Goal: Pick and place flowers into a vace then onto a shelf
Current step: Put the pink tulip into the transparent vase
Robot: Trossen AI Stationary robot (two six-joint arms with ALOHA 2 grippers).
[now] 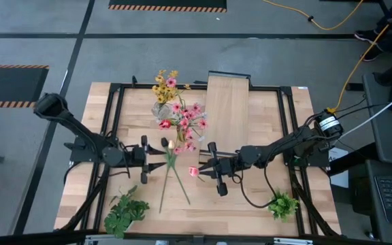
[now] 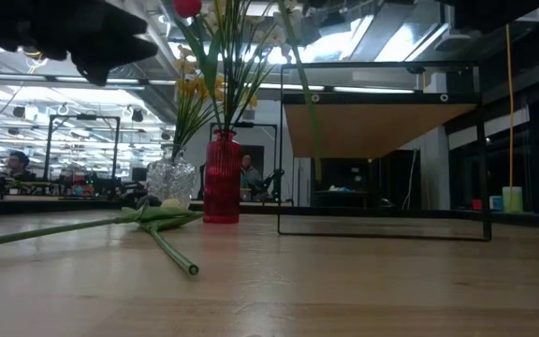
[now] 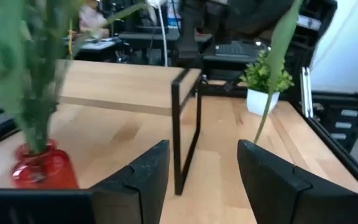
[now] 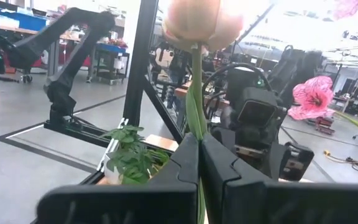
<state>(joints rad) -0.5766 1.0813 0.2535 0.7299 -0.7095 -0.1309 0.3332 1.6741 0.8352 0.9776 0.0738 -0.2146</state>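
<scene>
The right gripper is pinching a green stem between fully closed fingers, and a pale pink tulip is sitting at the top of that stem, right in front of the wrist camera. From above, the right gripper is hanging over the middle of the table, its arm reaching in from the right edge, high and nearly level.

The left gripper is facing it from the left side, its fingers standing apart with nothing between them (only bare tabletop and the shelf's dark frame are showing through the gap). Its arm is stretching in from the middle of the left edge, elbow bent, forearm lying roughly level.

Two loose flowers are lying on the table between the grippers, their stems crossing and running toward the near edge. A bunch of pink and yellow flowers is standing farther back, just left of the shelf. In the low view a red cylinder is holding stems, and the glass vase is standing just beside it; which stems are sitting in which, I cannot tell. The shelf is showing at right, raised on its frame.

Two leafy green plants are sitting near the front corners.
</scene>
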